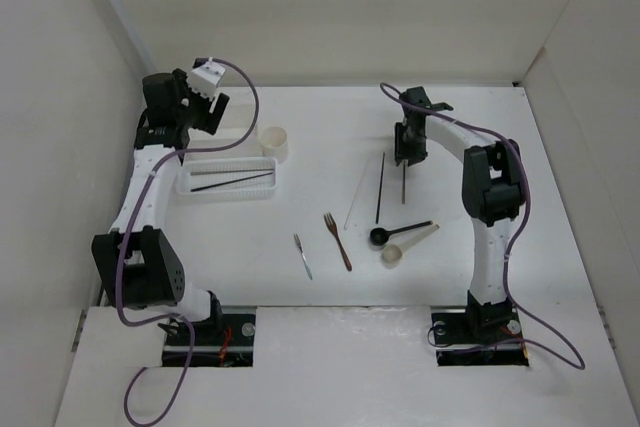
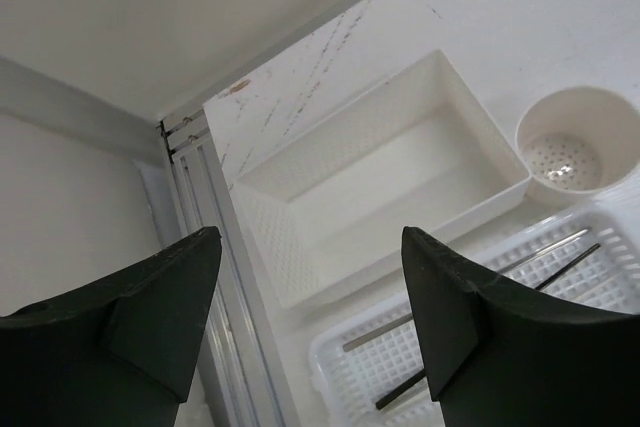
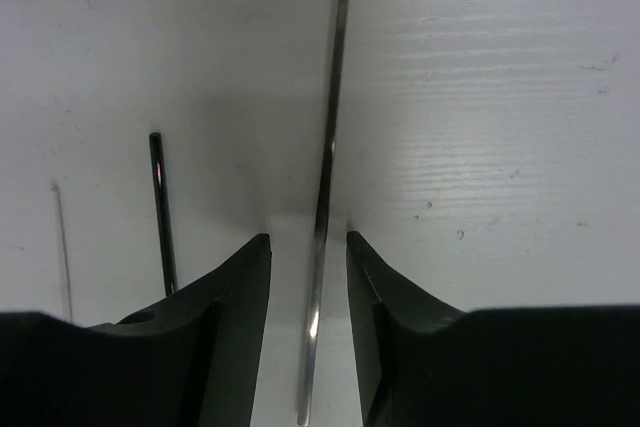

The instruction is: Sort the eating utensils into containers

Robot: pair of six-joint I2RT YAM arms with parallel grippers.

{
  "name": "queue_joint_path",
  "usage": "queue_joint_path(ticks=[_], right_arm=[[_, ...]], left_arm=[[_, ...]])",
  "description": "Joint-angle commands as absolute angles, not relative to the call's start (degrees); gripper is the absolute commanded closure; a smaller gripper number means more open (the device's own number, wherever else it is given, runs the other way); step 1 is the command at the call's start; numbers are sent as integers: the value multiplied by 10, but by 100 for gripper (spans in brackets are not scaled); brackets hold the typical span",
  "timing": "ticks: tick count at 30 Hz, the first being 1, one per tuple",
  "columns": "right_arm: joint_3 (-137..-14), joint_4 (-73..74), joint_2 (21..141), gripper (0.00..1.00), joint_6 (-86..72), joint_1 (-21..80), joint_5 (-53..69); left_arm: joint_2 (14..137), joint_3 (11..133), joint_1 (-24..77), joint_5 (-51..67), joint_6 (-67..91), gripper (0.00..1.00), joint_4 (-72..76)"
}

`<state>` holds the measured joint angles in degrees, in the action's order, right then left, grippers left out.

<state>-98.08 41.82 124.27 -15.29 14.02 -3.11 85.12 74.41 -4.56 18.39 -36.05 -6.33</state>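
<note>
The left gripper (image 2: 310,247) hangs released and empty above the plain box behind the slotted tray (image 1: 230,193). Two chopsticks (image 1: 232,182) lie lengthwise inside the tray. The plain box (image 2: 390,177) sits just behind the tray, and a round cup (image 1: 274,147) stands at the tray's far right corner.

Well to the right of the tray, the right gripper (image 3: 308,247) straddles a metal chopstick (image 3: 330,147), with a gap on each side, so it is not clenched. A dark chopstick (image 3: 160,207) and a pale chopstick (image 1: 352,199) lie nearer the tray. The brown fork (image 1: 338,240), grey fork (image 1: 303,256), black spoon (image 1: 398,232) and beige spoon (image 1: 405,245) lie right of the tray, nearer the arm bases.
</note>
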Motion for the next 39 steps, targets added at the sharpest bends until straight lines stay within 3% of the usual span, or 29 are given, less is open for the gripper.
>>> queue_joint_path(ticks=[1,6,8,11,12,17,22,30,34,36,37,39], right_arm=[[-1003,447,1238,58,-144,142,-61],[-1003,483,1271,61,-155,149,-67],[-991,476,1265,67,-155,155,-67],[-998,487,1273,89,-155,155,-67],[-1006,487,1273,100,-155,155,-67],[-960,433,1228,100,-155,155,-67],[-881,320,1106,100,-142,148,-81],[-857,240,976,100,-142,148,-57],[-852,137,924,100,-177,189,21],[-866,79,919,100,-189,229,47],[-879,66,918,100,-194,242,54],[-913,26,932,100,-194,280,74]], left_arm=[[807,718,-43,177,-268,30,-36],[781,691,-38,171,-263,30,-31],[780,686,-38,164,-263,30,-25],[775,680,-38,158,-263,30,-13],[775,680,-38,158,-263,29,-13],[770,675,-38,179,-258,27,-16],[770,686,-22,298,-267,24,-65],[794,709,34,497,-273,18,-120],[819,731,40,604,-190,15,-77],[831,737,45,677,-133,10,-2],[842,737,45,700,-105,1,30],[852,731,60,737,-25,1,125]])
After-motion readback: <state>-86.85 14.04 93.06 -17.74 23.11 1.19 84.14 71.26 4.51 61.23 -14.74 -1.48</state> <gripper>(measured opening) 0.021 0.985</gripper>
